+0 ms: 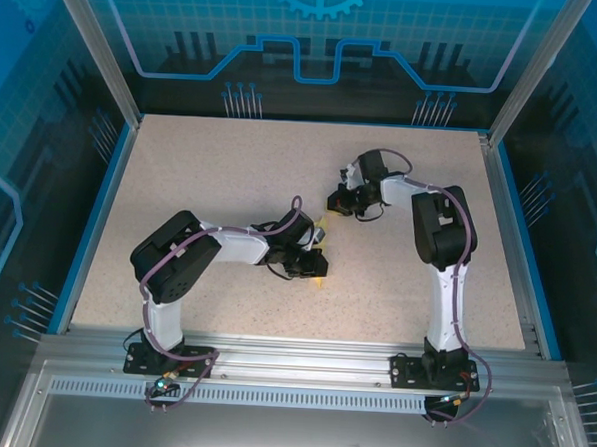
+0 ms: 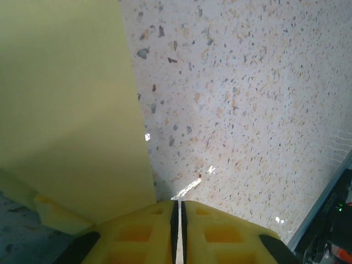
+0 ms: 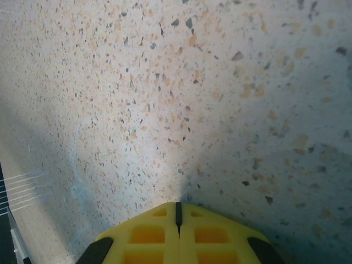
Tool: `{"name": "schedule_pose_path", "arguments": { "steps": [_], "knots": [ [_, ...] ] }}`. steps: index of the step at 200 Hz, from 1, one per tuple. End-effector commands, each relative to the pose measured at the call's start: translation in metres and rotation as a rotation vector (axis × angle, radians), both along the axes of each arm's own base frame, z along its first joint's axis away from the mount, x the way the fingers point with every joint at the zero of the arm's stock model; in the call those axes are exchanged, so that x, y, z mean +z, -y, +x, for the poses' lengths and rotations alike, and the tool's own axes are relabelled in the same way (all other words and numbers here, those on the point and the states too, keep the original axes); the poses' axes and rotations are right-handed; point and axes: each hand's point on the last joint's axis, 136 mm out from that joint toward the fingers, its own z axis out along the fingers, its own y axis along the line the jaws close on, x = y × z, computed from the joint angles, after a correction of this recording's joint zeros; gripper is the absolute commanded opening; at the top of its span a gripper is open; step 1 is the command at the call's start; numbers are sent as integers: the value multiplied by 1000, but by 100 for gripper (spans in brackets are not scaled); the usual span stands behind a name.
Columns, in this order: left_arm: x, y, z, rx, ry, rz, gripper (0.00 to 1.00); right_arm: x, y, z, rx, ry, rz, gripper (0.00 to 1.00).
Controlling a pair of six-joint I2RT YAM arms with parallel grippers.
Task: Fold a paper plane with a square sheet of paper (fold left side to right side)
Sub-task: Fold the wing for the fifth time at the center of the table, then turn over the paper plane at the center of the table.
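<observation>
The square sheet of paper flanks left fingers, closed empty like right fingers.

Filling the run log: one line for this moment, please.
left tool: shut, hold unclear | right tool: shut, empty, over table | paper: beside left tool

The yellow paper shows one long straight edge.

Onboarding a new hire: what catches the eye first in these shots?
The bright yellow paper, covering the left half of the left wrist view, beside the nearly closed yellow left fingers. Then, from above, the left arm and right arm bent toward each other over the speckled table, inside blue-lit walls.
</observation>
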Motion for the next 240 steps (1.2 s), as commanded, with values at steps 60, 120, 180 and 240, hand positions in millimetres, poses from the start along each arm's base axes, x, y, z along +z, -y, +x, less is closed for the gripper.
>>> {"name": "schedule_pose_path", "arguments": {
  "steps": [60,120,180,240],
  "knots": [
    [94,8,3,-41,105,-123,53,80,57,4,-51,193,-141,29],
    [146,-87,48,257,406,80,73,69,60,-92,-36,117,-290,47],
    [133,-127,43,424,445,166,76,50,10,-154,56,100,-411,65],
    [125,-131,38,423,436,176,77,31,-10,-149,97,72,-491,58]
  ]
}}
